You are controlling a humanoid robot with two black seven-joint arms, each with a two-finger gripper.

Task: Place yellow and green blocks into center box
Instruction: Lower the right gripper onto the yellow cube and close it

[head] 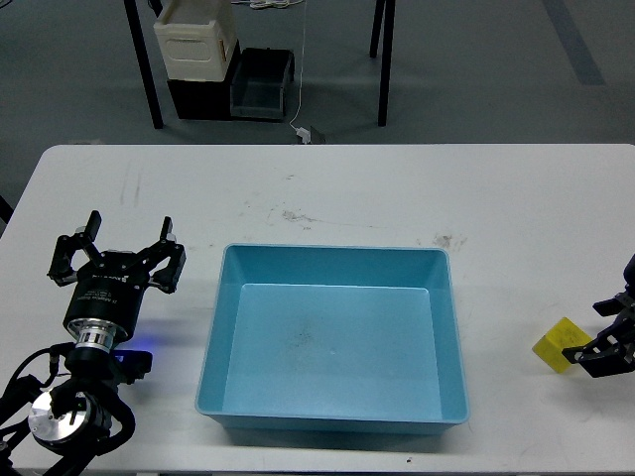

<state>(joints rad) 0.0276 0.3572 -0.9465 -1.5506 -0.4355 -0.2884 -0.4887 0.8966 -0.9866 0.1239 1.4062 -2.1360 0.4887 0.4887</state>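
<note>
In the head view, the yellow block [559, 344] lies on the white table [397, 188] at about 4 o'clock, well apart from the blue center box [223, 327], which stands empty in the middle. I judge the block to be light and stiff, with smooth flat faces, so it is not fragile but may slip a little. It sits turned a bit on the table, so the best hold seems to be across two opposite side faces, with the fingers square to them. The green block I cannot see anywhere; perhaps it is hidden or outside the view.

The right gripper [607, 349] is just beside the yellow block, at its right side. It is dark and cut by the edge, so I cannot tell if the fingers are spread or pinching. The left gripper [121, 258] hovers at 9 o'clock near the box, with the fingers spread wide and nothing between them.

Between the block and the box the table is bare; only the box's raised rim must be cleared. A cream crate [195, 40] and a dark bin [261, 81] stand on the floor at 12 o'clock, out of the way.
</note>
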